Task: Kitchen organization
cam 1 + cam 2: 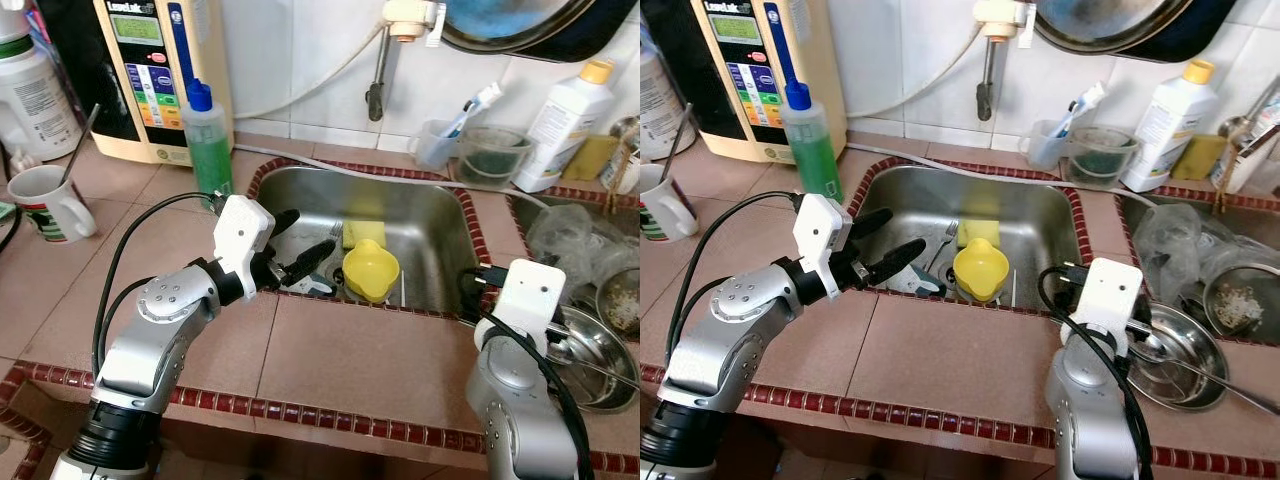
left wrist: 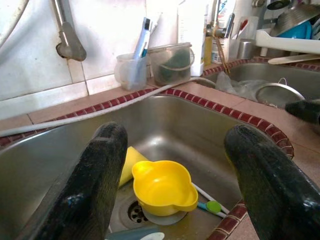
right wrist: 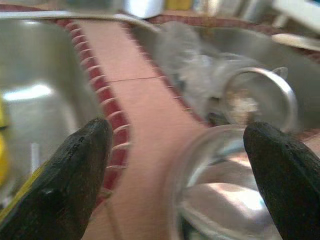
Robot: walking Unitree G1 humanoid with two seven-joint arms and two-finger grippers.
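The left end effector [image 1: 302,243] hung wide open and empty over the steel sink [image 1: 430,225], aimed at the small yellow plastic bowl [image 1: 370,270]. That bowl looked light, stiff and probably wet-slick, best pinched across its rim. The right end effector [image 3: 175,180] was also spread, holding nothing.

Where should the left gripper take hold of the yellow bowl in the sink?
Probably the rim of the yellow bowl. It sits upright over the drain with its mouth open, so the left gripper, open at the near-left sink edge, could come from above, one finger inside and one outside the near wall.

Yellow bowl [image 1: 370,270] and yellow sponge [image 1: 364,232] in steel-grey sink [image 1: 440,225]; green soap bottle [image 1: 207,140], blue-capped; terracotta worktop [image 1: 330,365] edged dark red; black-fingered left gripper [image 1: 302,240].
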